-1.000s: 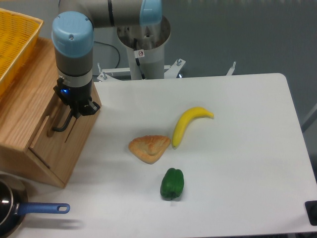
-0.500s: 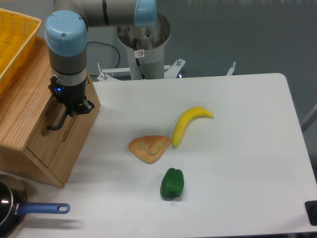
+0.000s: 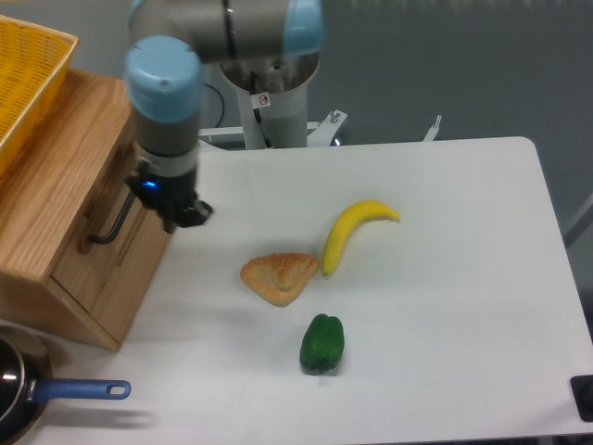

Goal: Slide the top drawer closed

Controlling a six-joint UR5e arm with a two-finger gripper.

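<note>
The top drawer (image 3: 141, 248) is the upper wooden front of the cabinet (image 3: 56, 185) at the left, and it sits flush with the cabinet's face. Its black bar handle (image 3: 109, 229) stands free. My gripper (image 3: 182, 217) hangs just right of the handle, over the table's edge by the cabinet, not touching the handle. The jaws are closed.
A yellow basket (image 3: 28, 74) sits on the cabinet top. On the white table (image 3: 445, 278) lie a banana (image 3: 352, 232), a pastry (image 3: 278, 277) and a green pepper (image 3: 321, 343). A pan with a blue handle (image 3: 79, 390) is at the front left.
The drawer front slid in until flush with the cabinet. The gripper then left the handle and moved to the right, away from the cabinet.
</note>
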